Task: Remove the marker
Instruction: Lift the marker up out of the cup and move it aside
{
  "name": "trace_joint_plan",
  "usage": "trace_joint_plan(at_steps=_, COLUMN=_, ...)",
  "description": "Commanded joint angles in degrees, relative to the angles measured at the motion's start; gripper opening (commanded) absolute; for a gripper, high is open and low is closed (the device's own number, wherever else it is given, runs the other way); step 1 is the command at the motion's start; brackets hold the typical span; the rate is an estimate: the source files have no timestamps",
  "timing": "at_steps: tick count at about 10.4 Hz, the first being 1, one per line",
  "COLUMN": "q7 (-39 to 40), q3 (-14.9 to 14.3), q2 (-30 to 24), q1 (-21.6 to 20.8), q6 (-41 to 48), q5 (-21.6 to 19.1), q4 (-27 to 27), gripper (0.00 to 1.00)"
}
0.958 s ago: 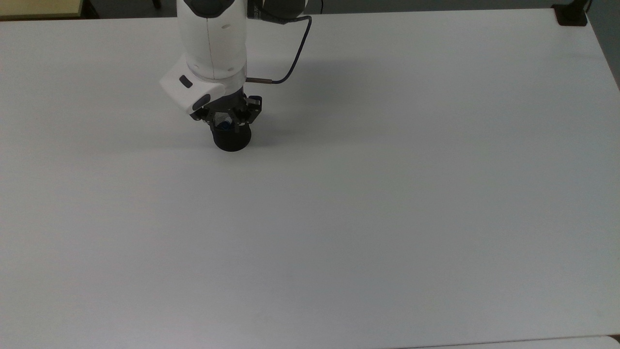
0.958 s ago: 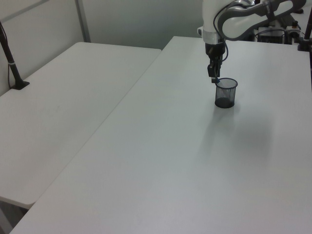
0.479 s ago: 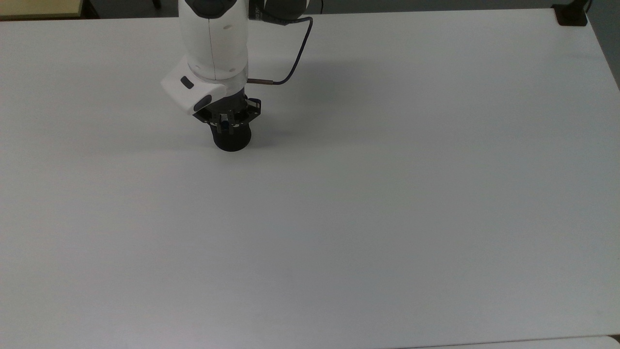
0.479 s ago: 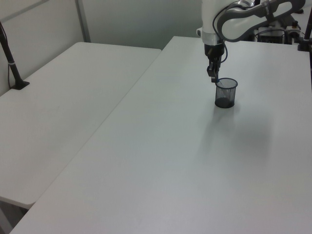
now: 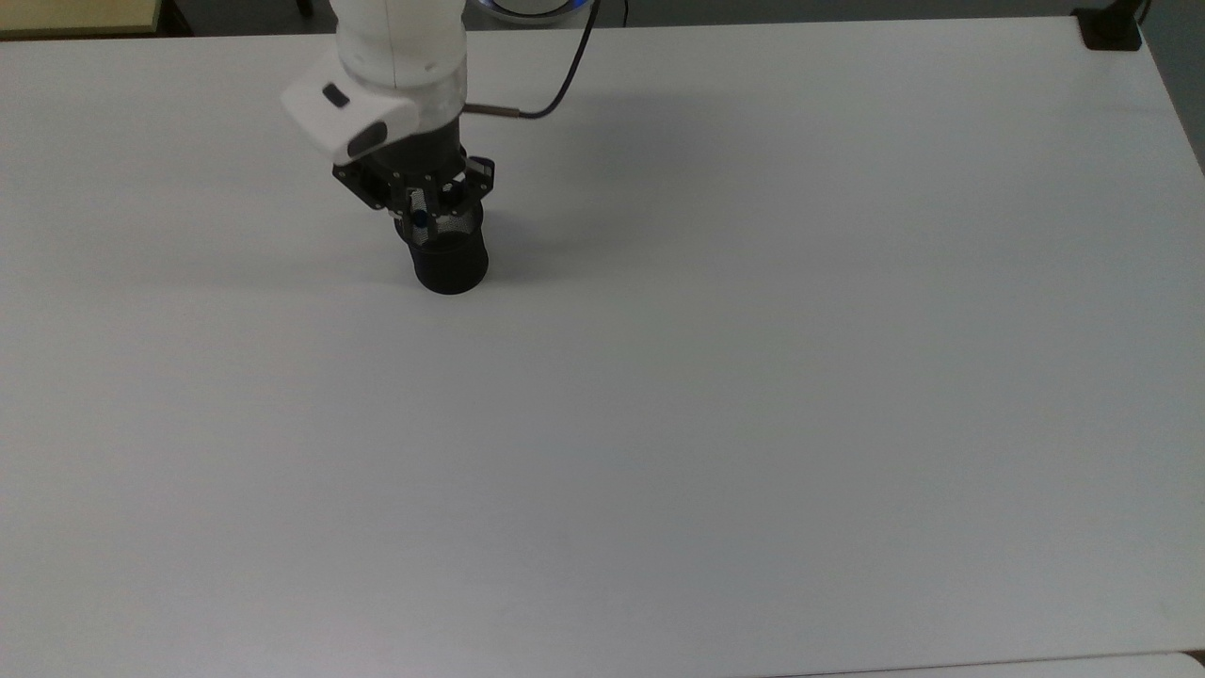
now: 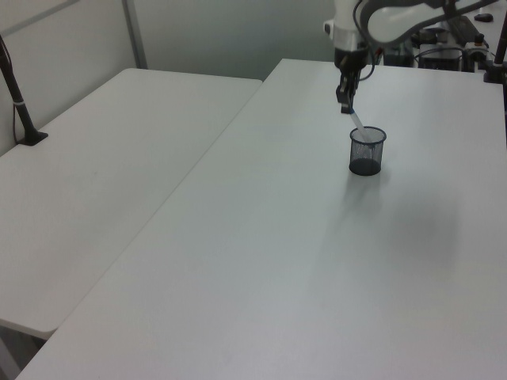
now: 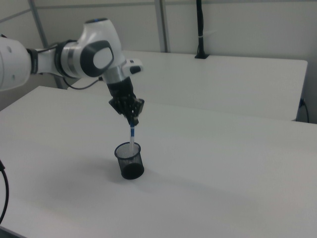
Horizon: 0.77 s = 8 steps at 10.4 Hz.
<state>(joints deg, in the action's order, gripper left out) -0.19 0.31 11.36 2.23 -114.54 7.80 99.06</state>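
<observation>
The arm is built of glossy white rounded shells, with dark grey bands and caps at the joints. In the right view a small blue ring light sits on top of the rounded elbow housing. The wrist ends in a white angled flange carrying two dark oval buttons. Below it sits a black gripper with a flat bracket plate dotted with small screws. A thin dark cable loops from the arm into a slim metal plug at the wrist.
</observation>
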Motion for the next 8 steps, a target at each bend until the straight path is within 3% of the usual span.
trace_joint_plan(at_steps=1, q7=-2.79, q3=0.13, q2=-3.02, q1=-0.47, q6=6.67, q5=-0.6, q4=-5.16, gripper=0.12)
trace_joint_plan(at_steps=3, q7=-3.14, q3=0.39, q2=-3.45, q1=-1.6, q6=9.32, q5=-1.39, q4=-6.07, gripper=0.12)
trace_joint_plan(at_steps=8, q7=-8.15, q3=0.31, q2=-2.31, q1=-9.95, q6=13.38, q5=-3.76, q4=-3.88, gripper=0.12)
